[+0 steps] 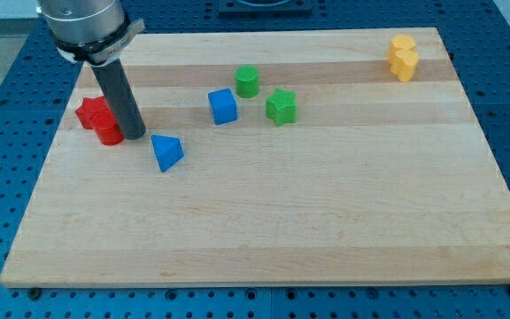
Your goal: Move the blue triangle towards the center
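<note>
Wooden board [264, 239], blue triangle [166, 151] just right of my tip [135, 136], tool holding nothing.

A lab: wooden board [264, 221] on blue perforated bench [7, 133]

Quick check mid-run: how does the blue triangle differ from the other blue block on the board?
The blue triangle block is wedge-shaped; the blue cube block is boxy. The triangle lies nearer the view's bottom left, just right of my tip; the cube sits farther up, beside the green blocks. Both share the same blue and rest on the wooden board.
</note>
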Available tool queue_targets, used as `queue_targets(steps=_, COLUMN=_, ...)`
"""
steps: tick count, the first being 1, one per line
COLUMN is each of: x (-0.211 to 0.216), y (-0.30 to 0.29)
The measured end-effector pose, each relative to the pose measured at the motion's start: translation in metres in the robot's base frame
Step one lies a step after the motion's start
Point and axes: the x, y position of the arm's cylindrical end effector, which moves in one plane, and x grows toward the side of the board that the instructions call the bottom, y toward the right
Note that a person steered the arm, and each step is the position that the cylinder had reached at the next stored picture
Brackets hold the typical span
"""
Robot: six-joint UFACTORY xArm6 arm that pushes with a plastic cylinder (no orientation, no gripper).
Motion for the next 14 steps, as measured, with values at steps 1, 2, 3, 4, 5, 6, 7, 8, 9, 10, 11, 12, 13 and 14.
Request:
queue_targets(steps=1, x=0.000, y=0.000)
queue_targets(steps=2, x=0.001, y=0.000)
queue_targets(steps=3, x=0.061, y=0.019)
queue_targets(steps=4, x=0.078, y=0.023)
queue_targets(steps=5, x=0.080, y=0.023)
queue_targets(steps=6, x=0.062, y=0.075)
queue_targets(steps=7, x=0.061, y=0.084)
queue_targets(steps=8, x=0.062, y=0.079)
queue_targets(steps=9, x=0.073, y=0.034)
queue_targets(steps=10, x=0.066, y=0.016)
queue_targets(steps=11, x=0.036, y=0.016)
queue_targets(steps=12, x=0.022, y=0.027)
queue_targets(steps=13, x=0.018, y=0.031)
queue_targets(steps=14, x=0.008, y=0.038)
